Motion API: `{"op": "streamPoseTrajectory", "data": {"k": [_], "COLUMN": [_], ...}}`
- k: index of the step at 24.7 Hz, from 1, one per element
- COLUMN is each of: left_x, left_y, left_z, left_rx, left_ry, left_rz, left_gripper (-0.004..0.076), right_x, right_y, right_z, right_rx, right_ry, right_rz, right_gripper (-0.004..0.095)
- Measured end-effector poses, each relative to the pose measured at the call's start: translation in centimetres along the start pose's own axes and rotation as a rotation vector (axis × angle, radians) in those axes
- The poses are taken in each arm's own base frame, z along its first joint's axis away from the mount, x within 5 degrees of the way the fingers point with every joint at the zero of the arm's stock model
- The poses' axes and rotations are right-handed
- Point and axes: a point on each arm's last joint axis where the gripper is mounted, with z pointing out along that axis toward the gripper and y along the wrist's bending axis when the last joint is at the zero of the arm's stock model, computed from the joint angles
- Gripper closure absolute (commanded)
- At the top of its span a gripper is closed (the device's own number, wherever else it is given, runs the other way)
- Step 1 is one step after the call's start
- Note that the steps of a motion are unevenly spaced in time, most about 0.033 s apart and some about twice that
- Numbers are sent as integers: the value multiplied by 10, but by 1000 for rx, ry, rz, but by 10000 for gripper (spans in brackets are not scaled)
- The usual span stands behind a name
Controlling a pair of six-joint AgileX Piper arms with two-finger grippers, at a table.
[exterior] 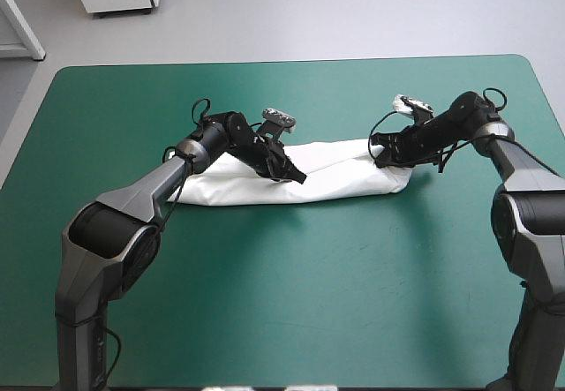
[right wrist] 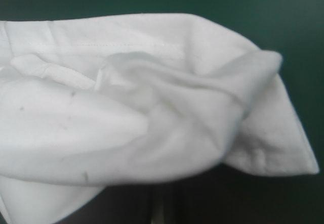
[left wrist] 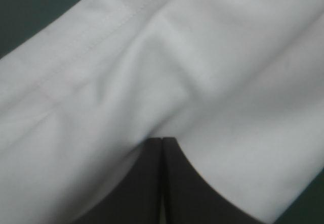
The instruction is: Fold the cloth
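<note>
The white T-shirt [exterior: 340, 176] lies across the middle of the table as a long folded band, running left to right. My left gripper [exterior: 294, 177] rests on the band near its middle. In the left wrist view its black fingers meet in a point [left wrist: 162, 142], shut on the T-shirt [left wrist: 202, 57], and creases run out from the tip. My right gripper [exterior: 380, 160] is at the band's right end. There the bunched cloth [right wrist: 152, 107] drapes over the fingers and hides most of them; only their dark bases [right wrist: 161, 204] show, close together, shut on the cloth.
The teal-green cover [exterior: 291, 303] reaches well beyond the shirt on every side. Its far edge [exterior: 291, 61] runs behind both arms, and its rounded right corner lies beyond my right arm.
</note>
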Motion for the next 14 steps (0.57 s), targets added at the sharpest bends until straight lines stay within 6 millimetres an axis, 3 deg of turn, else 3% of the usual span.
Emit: {"op": "streamPoseTrajectory", "data": {"k": [6, 10, 11, 14], "left_x": [1, 1, 2, 2], "left_y": [0, 0, 0, 0], "left_z": [-1, -1, -1, -1], "left_rx": [-4, -5, -6, -7], "left_ry": [15, 23, 25, 30], "left_rz": [-13, -26, -29, -29], "left_gripper": [733, 733, 733, 733], "right_x": [0, -4, -6, -5], "right_y": [10, 31, 43, 61], "right_z": [-10, -39, -58, -84], "right_rx": [16, 16, 14, 8], "right_ry": [2, -23, -64, -116], "right_rz": [-48, -117, -148, -193], "right_gripper": [925, 925, 925, 925]}}
